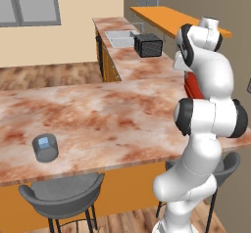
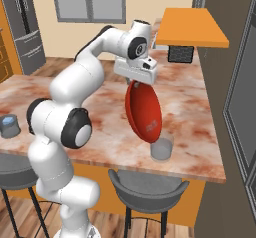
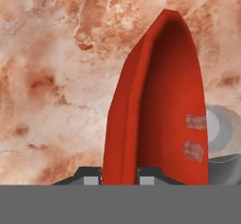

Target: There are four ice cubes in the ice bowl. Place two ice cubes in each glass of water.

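Two ice cubes (image 3: 194, 136) cling inside the ice bowl (image 2: 144, 113), which the gripper (image 3: 119, 175) pinches by its rim and holds tipped almost on edge just left of the near glass (image 2: 162, 148) at the counter's (image 2: 190, 107) front right edge. Judging by this, the bowl is still being brought to that glass; next calls for moving it further right, over the glass, while the far glass (image 1: 45, 147), at the front left edge, already holds ice
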